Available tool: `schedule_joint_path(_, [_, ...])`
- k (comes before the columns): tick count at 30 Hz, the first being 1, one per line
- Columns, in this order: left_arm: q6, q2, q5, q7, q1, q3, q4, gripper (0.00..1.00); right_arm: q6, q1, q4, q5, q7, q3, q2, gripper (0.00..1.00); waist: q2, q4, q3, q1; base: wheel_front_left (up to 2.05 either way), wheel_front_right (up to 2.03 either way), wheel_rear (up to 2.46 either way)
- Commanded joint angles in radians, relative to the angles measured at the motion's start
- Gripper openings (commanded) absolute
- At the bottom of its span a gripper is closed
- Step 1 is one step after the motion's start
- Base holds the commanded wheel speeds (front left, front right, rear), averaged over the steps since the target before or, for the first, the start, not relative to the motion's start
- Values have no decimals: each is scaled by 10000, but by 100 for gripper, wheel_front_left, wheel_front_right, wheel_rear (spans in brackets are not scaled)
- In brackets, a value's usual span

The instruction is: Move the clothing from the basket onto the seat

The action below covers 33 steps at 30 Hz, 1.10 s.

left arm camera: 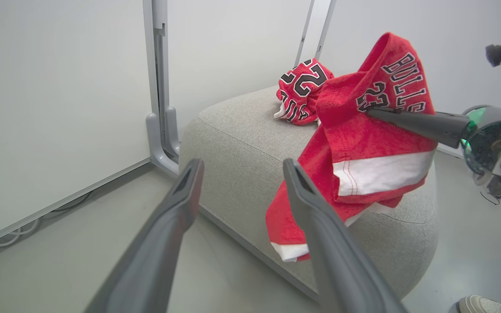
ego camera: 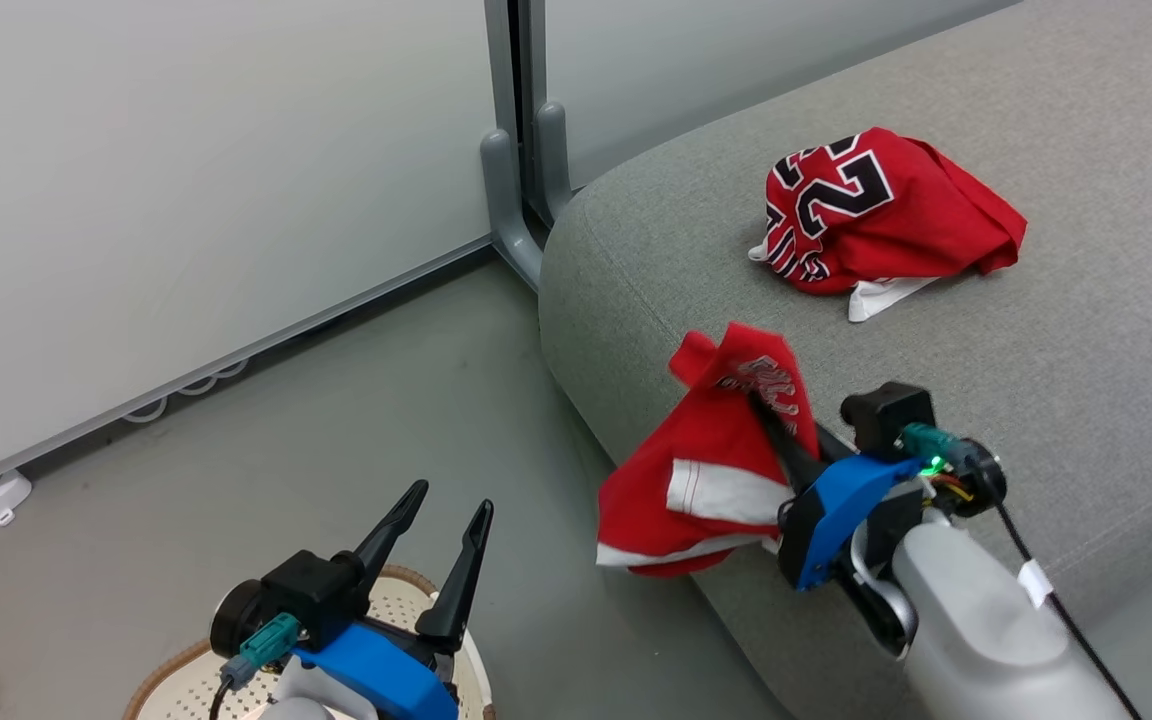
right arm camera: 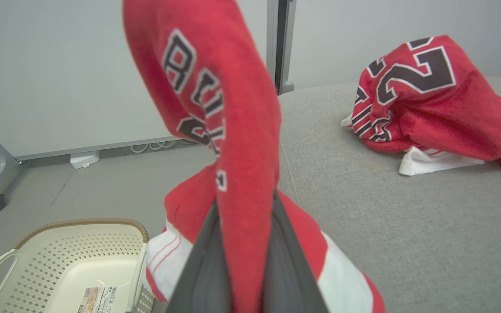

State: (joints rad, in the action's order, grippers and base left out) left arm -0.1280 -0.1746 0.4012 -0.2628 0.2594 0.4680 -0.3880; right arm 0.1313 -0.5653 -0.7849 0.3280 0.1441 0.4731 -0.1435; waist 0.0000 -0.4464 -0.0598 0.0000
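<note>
— Grey fabric seat (ego camera: 1036, 400), grey floor (ego camera: 336, 450), pale wall (ego camera: 186, 200); what's where?
— Numbered red jersey (ego camera: 876, 215) lies crumpled there; my right fingers (ego camera: 786, 440) clench the white-trimmed garment (ego camera: 706, 450), hanging by its edge; my left fingers (ego camera: 463, 570) spread, empty.

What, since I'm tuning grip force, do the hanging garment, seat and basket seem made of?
Garment: soft matte fabric, likely knit; it drapes limp, fuzzy surface. Seat: grey woven upholstery, matte, flecked weave. Basket: probably moulded plastic, smooth, perforated, slight sheen.

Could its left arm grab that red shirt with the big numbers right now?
Probably not: the left tool is low beside the seat, the numbered shirt lies far back, and the right tool holds the other shirt between.
</note>
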Motion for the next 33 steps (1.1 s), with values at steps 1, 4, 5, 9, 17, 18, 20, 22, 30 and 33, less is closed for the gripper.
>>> schedule_joint_path(1, [-38,-93,-2,-30,155,45,54,100,-11,-314,63,71,3,-201,-144,0,0,92,-118,0,0,0,0])
schedule_joint_path(4, [-38,-187,-26,-30,309,141,90,100,-11,-709,145,225,-189,-669,-465,0,0,274,-346,0,0,0,0])
schedule_joint_path(5, [-38,-220,-34,-30,384,180,111,100,-11,-908,181,242,-238,-854,-669,0,0,341,-454,0,0,0,0])
schedule_joint_path(9, [-38,-384,-84,-30,709,330,268,100,-11,-1708,408,187,-523,-1594,-1398,0,0,611,-1026,0,0,0,0])
schedule_joint_path(17, [-38,-796,-303,2,1728,794,893,100,-11,-3226,850,255,-1135,-3370,-2921,0,0,1237,-2829,0,0,0,0])
schedule_joint_path(18, [-31,-845,-351,36,1908,877,990,100,-11,-3395,905,228,-1159,-3641,-3108,0,0,1335,-3084,0,0,0,0])
schedule_joint_path(20, [-28,-927,-414,107,2224,1070,1194,100,-9,-3655,1001,122,-1174,-4249,-3439,0,0,1523,-3565,0,0,0,0])
schedule_joint_path(22, [-28,-1008,-466,150,2574,1230,1413,100,-11,-3950,1128,-18,-1075,-5005,-3773,0,0,1703,-4040,0,0,0,0])
schedule_joint_path(30, [-28,-1267,-509,245,3628,1720,2054,100,-9,-3828,1174,-708,-834,-7496,-4075,0,0,2437,-5437,0,0,0,0])
schedule_joint_path(33, [-28,-1305,-522,225,3863,1764,2161,100,-9,-3573,967,-796,-626,-7942,-3843,0,0,2636,-5718,0,0,0,0])
